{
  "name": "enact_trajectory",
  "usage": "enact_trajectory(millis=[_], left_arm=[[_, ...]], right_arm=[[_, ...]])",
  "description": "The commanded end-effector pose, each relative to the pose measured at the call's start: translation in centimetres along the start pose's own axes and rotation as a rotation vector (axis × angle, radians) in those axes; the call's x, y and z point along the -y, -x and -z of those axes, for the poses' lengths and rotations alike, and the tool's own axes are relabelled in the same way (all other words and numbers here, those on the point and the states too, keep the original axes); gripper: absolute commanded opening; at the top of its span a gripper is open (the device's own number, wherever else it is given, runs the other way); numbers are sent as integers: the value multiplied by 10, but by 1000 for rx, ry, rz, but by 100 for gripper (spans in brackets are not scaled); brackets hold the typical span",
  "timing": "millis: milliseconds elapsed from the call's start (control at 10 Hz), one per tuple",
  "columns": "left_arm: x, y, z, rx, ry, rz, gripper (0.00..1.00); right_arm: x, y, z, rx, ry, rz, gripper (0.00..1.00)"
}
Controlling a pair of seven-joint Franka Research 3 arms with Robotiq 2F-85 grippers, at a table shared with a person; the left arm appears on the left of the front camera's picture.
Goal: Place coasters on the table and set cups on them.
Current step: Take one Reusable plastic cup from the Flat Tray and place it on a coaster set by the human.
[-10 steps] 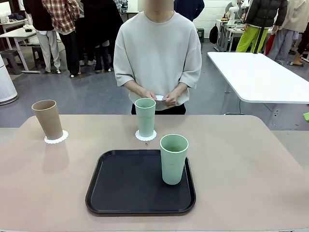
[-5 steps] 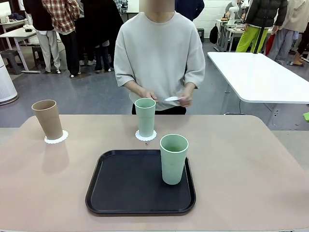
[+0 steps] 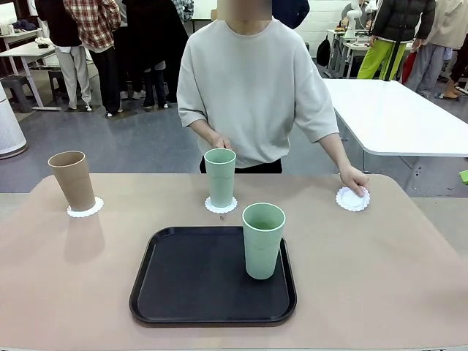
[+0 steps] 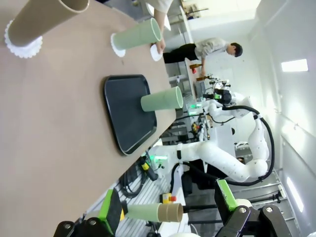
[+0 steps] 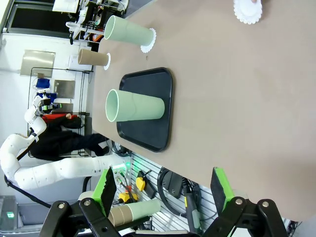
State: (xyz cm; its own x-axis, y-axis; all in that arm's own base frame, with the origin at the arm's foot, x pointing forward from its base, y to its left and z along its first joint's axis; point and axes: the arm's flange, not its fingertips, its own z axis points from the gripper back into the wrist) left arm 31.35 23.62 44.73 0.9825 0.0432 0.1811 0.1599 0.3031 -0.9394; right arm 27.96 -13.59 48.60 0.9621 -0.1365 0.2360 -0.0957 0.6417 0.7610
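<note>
No readable text, label, brand, number or sign in any view. Cups (image 3: 219, 178), coasters (image 3: 352, 199), tray (image 3: 190, 285) and desk (image 3: 380, 278) show plain surfaces. Background items are too small to read.

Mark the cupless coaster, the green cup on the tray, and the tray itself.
cupless coaster (image 3: 351, 201): front view, white middle of the disc.
green cup on the tray (image 3: 262, 248): front view, middle of its wall.
tray (image 3: 190, 281): front view, bare black floor.

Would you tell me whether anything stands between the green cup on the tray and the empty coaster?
Only bare table lies between the cup and the coaster, but the person's hand rests on that coaster.
</note>
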Motion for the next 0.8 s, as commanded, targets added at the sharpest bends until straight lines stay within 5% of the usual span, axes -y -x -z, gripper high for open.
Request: enact_trajectory(millis=[0,700], left_arm=[[1,1,0,11,17,8,100],[1,1,0,11,17,8,100]], right_arm=[[0,-1,1,2,-17,-5,100],[0,-1,1,2,-17,-5,100]])
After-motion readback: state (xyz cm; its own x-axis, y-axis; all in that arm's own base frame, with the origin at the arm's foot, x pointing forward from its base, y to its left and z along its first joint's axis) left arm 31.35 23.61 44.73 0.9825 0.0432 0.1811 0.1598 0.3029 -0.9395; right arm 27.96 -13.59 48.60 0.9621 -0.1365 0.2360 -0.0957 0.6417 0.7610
